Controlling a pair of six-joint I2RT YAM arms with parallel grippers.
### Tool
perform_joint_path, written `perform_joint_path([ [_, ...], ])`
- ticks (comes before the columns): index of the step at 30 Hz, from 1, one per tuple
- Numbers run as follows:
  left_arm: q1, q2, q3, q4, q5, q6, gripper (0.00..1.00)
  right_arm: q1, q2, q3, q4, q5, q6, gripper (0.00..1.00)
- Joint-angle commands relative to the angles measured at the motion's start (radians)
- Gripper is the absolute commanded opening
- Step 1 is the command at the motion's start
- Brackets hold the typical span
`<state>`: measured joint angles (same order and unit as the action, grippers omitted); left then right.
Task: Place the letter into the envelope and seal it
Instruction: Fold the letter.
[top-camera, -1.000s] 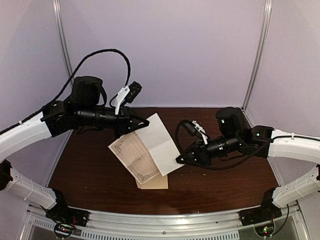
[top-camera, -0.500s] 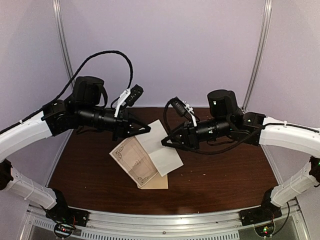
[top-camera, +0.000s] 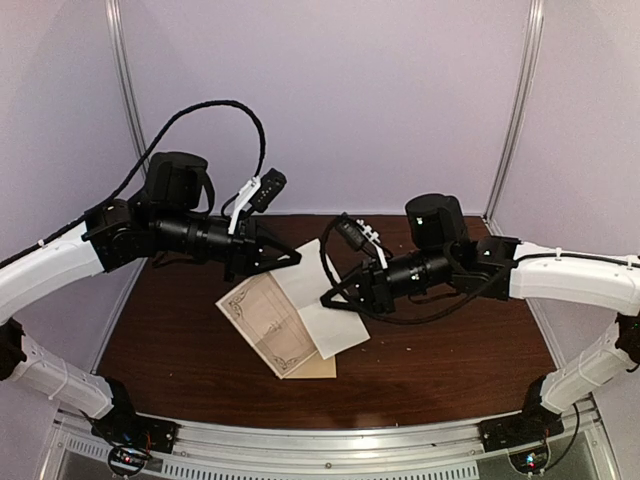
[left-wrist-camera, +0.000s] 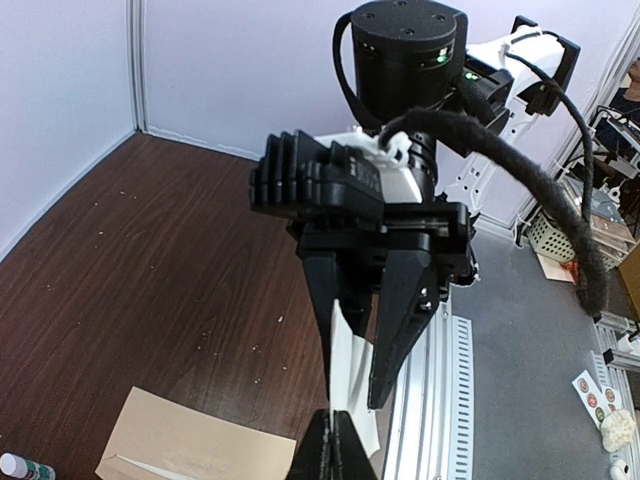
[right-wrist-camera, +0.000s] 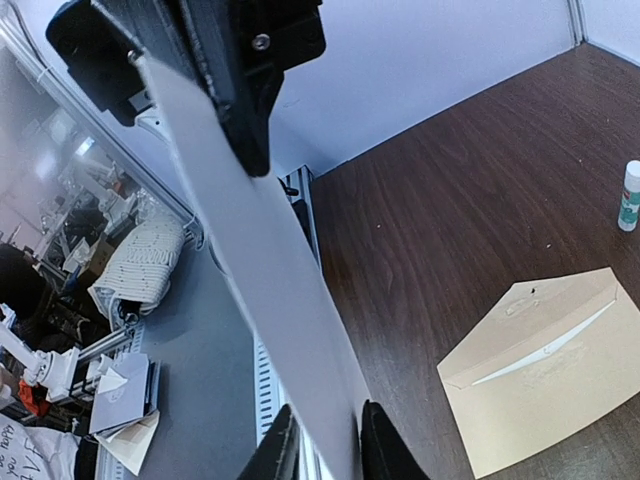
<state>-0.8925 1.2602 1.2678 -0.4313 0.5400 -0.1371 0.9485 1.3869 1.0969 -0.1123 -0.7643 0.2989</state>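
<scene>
Compared with 1 second earlier, the right arm (top-camera: 440, 265) has been swung in toward the left. Its tip was then at the near-right edge of the letter (top-camera: 262, 318) and is now over the plain half of the sheet, while the left arm (top-camera: 190, 235) is found where it was. The letter is held up above the tabletop (top-camera: 450, 370), partly over the envelope (top-camera: 320, 367), which lies flat beneath it with only 1 tan corner seen from above. The sheet is set slantwise: its crease and longer sides run from the far side toward the near right, and the bordered half is turned to the near left. The left arm's jaws are pressed together on the far corner of the letter. In the right wrist view the sheet is seen edge-on, passing between the right arm's jaws, which stand close on either side of it. They are not yet pressing on it.
</scene>
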Motion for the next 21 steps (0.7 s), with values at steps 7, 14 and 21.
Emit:
perform_joint_path([
  [7, 0.006, -0.012, 0.009, 0.051, -0.01, -0.018, 0.04, 0.01, -0.09, -0.047, 0.065, 0.089, 0.023, 0.0],
  [14, 0.045, -0.085, -0.044, 0.153, -0.258, -0.148, 0.7, -0.043, -0.148, -0.079, 0.061, 0.348, 0.091, 0.0],
  [21, 0.228, -0.211, -0.212, 0.269, -0.355, -0.359, 0.83, -0.074, -0.248, -0.157, 0.146, 0.401, 0.112, 0.0],
])
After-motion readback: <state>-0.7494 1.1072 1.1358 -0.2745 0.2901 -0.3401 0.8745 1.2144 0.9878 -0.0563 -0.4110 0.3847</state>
